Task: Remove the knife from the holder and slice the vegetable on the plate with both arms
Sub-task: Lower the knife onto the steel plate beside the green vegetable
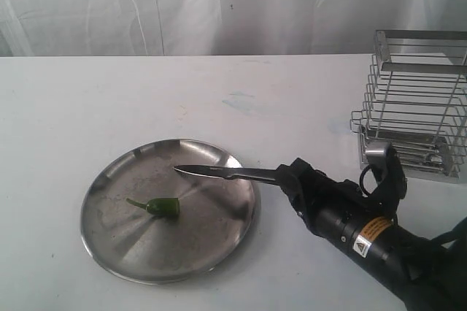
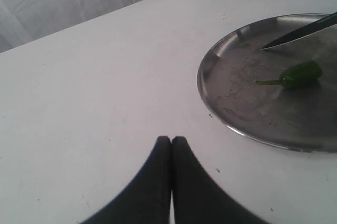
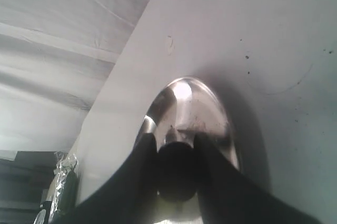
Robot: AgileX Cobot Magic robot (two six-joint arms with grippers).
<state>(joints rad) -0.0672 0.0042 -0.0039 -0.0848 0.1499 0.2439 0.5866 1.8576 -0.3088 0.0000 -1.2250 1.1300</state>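
the right gripper (image 1: 290, 174) is clamped on the black handle of the knife (image 1: 226, 173), holding it nearly level so the blade reaches over the plate (image 1: 124, 245), likely lined up for a cut. the vegetable (image 1: 162, 206) lies on the plate near the blade, untouched by it. the left gripper (image 2: 171, 141) hangs pinched shut and empty over the table (image 2: 79, 103) by the plate's rim, probably placed to steady the pepper; the holder (image 1: 416, 106) stands well apart.
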